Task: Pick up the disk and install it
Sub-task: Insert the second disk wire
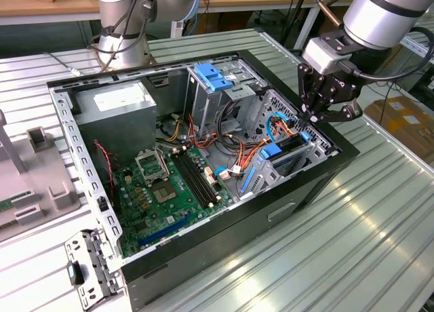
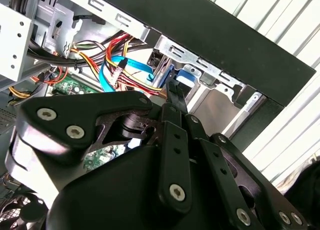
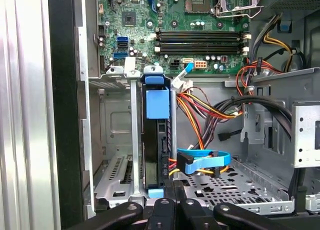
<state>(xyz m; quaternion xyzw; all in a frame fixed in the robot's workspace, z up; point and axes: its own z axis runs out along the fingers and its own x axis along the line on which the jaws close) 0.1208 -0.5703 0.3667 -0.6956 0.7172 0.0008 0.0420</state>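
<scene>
The first wrist view shows the disk point(image 3: 156, 140) standing on edge in its metal slot point(image 3: 134, 140), blue tab up, beside the green board point(image 3: 200, 35). In the exterior view the gripper point(image 1: 330, 112) hangs above the case's point(image 1: 271, 217) edge by that slot. Its fingers look pressed together, holding nothing.

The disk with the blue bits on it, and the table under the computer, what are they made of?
The disk stands edge-on in its bay: the dark edge looks like metal or hard plastic, and the matte blue rails look plastic. The table looks like bare metal, likely aluminium: pale grey, ribbed, with a soft sheen.
</scene>
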